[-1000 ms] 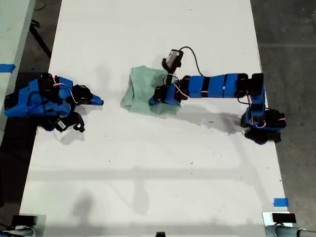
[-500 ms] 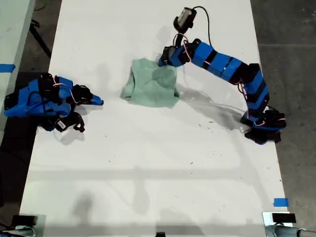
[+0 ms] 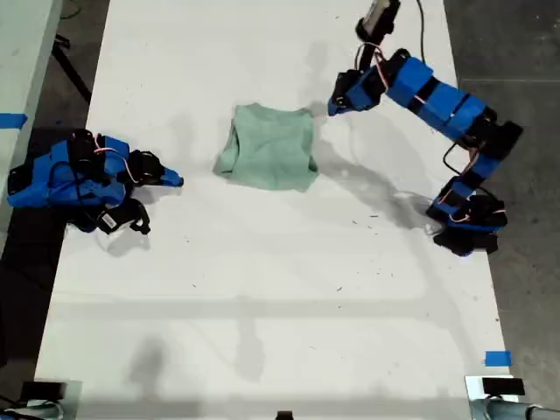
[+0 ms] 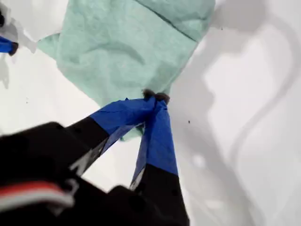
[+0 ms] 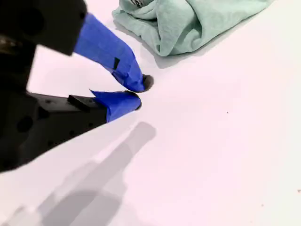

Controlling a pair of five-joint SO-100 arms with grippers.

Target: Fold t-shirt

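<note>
The t-shirt (image 3: 269,157) lies on the white table (image 3: 262,289) as a compact pale mint-green folded bundle, a little above the middle of the exterior view. My first gripper (image 3: 335,107) hangs raised just off the shirt's corner toward the exterior view's upper right. In the first wrist view this gripper (image 4: 155,97) is shut with nothing in it, above the edge of the t-shirt (image 4: 127,47). My second gripper (image 3: 175,181) rests low at the exterior view's left, a short way from the shirt. The second wrist view shows it (image 5: 139,92) shut and empty, with the t-shirt (image 5: 188,23) ahead of it.
The second arm's base (image 3: 61,179) overhangs the table edge at the exterior view's left; the first arm's base (image 3: 464,223) stands near the right edge. Blue tape marks (image 3: 497,358) sit at the lower right. Dark floor (image 3: 525,52) flanks the table.
My first gripper has lifted off the t-shirt and swung up toward the exterior view's upper right. The shirt stays folded on the table. The second arm has not moved.
</note>
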